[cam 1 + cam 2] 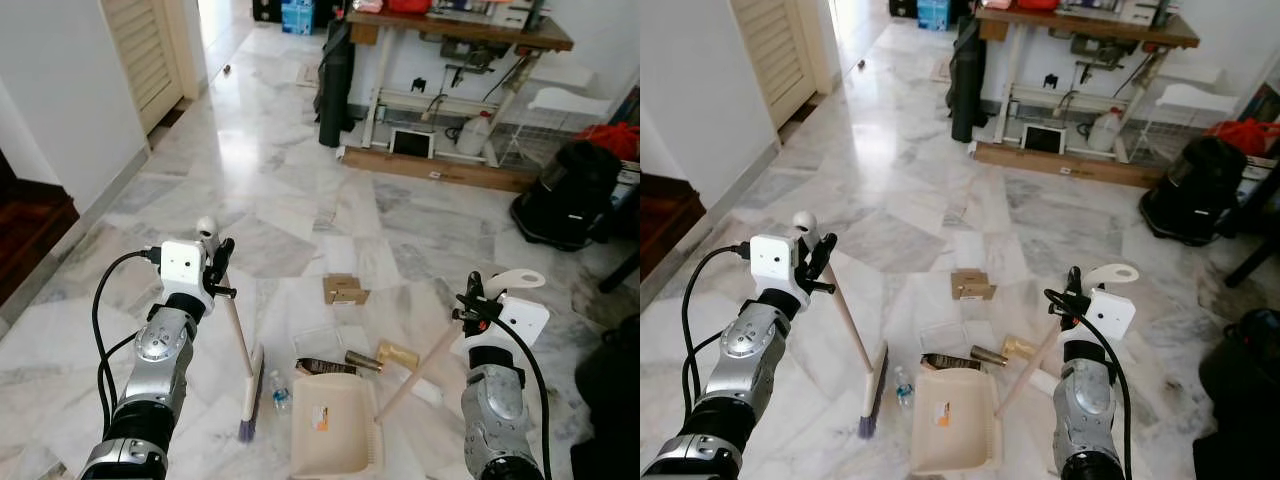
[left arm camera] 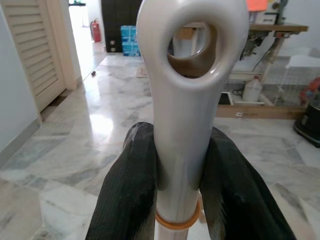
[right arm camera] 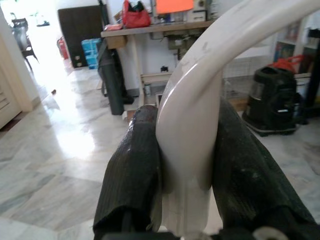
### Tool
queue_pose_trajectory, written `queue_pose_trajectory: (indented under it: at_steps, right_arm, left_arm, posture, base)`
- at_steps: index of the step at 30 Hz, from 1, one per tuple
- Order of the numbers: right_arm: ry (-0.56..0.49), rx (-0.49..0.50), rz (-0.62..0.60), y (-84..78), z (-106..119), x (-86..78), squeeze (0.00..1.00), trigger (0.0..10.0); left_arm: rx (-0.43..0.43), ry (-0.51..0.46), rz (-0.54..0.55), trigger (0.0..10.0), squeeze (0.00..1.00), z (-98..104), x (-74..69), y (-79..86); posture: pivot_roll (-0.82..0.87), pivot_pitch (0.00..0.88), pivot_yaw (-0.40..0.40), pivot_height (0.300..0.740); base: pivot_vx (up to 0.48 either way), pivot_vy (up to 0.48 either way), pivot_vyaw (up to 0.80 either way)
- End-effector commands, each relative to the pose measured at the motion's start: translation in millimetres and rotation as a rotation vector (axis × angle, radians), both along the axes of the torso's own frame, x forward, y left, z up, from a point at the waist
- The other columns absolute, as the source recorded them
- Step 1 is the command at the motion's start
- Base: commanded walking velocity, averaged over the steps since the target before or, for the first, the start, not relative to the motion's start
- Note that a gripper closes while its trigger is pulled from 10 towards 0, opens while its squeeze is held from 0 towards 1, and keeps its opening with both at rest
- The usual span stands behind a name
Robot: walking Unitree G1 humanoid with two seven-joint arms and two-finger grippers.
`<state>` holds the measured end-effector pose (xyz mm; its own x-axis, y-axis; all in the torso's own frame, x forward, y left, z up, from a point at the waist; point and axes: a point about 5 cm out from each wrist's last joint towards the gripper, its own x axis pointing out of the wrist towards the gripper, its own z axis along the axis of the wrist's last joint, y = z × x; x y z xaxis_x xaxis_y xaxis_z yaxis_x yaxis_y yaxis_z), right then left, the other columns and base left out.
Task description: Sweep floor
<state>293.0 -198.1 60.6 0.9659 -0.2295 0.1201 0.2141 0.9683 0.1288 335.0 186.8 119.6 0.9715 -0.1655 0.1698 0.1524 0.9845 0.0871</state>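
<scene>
- Grey-veined white marble floor (image 1: 300, 190): the litter sits in one cluster on the stretch directly in front of the robot, well clear of the wall, between the two arms.
- Litter items: a small brown cardboard box (image 1: 344, 290), a clear flat plastic lid (image 1: 320, 343), a dark brown wrapper (image 1: 325, 367), a brass-coloured cylinder (image 1: 396, 354) and a small clear plastic bottle (image 1: 280, 393).
- Pale wooden-handled broom with purple bristles (image 1: 248, 385): the left gripper (image 1: 219, 262) has its black fingers (image 2: 132, 195) pressed tight on the top of the handle, just under the hanging loop; the head rests on the floor, just beside the bottle.
- Cream plastic long-handled dustpan (image 1: 335, 435): the right gripper (image 1: 472, 303) is clamped on its curved white grip; the pan lies flat, its far side touching or nearly touching the wrapper.
- Position relative to tools: bottle between broom head and pan; box, lid and cylinder beyond the pan's far side.
- Risks, as judged: a sideways stroke may roll the bottle or cylinder past the pan; the flat lid may slide under the bristles; the high grip gives poor leverage, so the head may twist or skip; the pan may lift or skid if pushed.
</scene>
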Motion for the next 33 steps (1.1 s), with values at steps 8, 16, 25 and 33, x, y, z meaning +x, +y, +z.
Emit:
queue_pose_trajectory:
  at_steps: [8, 16, 25, 33]
  right_arm:
    - [-0.032, -0.005, 0.000, -0.8, 6.3, 2.3, 0.00, 10.0]
    - [-0.031, -0.007, -0.001, -2.6, 6.7, 2.3, 0.00, 10.0]
    - [-0.026, -0.006, 0.000, -2.1, 5.6, 1.7, 0.00, 10.0]
    - [-0.007, -0.013, -0.013, -4.4, 1.0, -2.1, 0.00, 10.0]
  left_arm:
    - [0.018, -0.045, -0.017, 10.0, 0.00, 10.7, 2.3, -2.4]
    - [0.012, -0.047, -0.013, 10.0, 0.00, 10.3, 1.8, -3.9]
    - [0.018, -0.048, -0.006, 10.0, 0.00, 9.8, 0.6, -2.6]
    - [0.026, -0.042, -0.003, 10.0, 0.00, 8.9, -1.0, 0.2]
  posture:
    - [0.17, 0.056, -0.070, 0.740]
    - [0.16, 0.072, -0.078, 0.740]
    - [0.16, 0.083, -0.083, 0.740]
    - [0.16, 0.096, -0.084, 0.740]
  base:
    - [0.305, 0.000, 0.00]
    - [0.226, 0.000, 0.00]
    - [0.000, 0.000, 0.00]
    - [0.000, 0.000, 0.00]
